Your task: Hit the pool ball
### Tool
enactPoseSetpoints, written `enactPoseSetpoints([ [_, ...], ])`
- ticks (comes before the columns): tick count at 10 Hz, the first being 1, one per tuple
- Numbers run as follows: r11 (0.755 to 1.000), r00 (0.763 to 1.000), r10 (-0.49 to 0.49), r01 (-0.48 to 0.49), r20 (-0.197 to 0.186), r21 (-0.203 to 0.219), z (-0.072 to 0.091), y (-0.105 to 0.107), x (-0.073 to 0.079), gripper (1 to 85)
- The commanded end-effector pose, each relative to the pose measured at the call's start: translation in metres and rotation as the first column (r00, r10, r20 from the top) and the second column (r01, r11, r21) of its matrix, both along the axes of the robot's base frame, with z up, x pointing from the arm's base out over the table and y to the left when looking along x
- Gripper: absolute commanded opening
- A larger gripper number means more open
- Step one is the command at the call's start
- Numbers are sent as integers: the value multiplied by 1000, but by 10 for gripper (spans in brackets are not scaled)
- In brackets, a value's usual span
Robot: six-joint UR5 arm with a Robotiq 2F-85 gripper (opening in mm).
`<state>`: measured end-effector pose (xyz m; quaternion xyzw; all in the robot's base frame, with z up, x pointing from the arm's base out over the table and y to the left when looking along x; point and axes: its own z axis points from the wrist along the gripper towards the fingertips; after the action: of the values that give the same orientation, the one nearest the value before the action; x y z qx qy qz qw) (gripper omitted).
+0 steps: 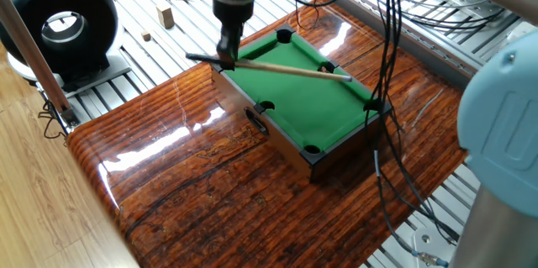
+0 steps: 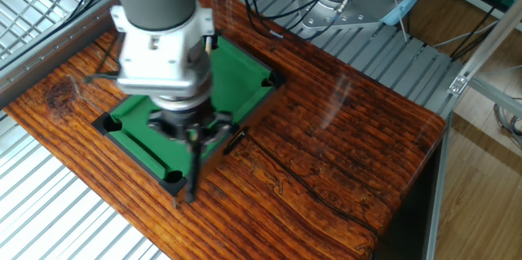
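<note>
A long thin pale wooden cue stick [image 1: 282, 68] is being gripped near its dark butt by the two-finger gripper [image 1: 225, 52] at the far left, angled across the small green-felt pool table [image 1: 294, 91] so its tip is aimed at the far right rail.
</note>
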<state>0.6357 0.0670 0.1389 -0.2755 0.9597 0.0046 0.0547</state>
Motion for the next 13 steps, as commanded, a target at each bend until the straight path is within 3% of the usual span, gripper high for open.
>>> enactPoseSetpoints([
  [1,992,990,-124,125,65,-24,-3,-15,35,10],
  [2,987,985,-158,160,67,-29,-9,-21,41,10],
  [4,977,976,-214,213,31,14,-22,-13,44,10],
  [9,984,982,-179,178,57,33,-58,-8,75,10],
  [10,984,982,-178,176,58,36,-61,-7,77,10],
  [13,977,977,-212,212,10,20,-58,-9,61,13],
])
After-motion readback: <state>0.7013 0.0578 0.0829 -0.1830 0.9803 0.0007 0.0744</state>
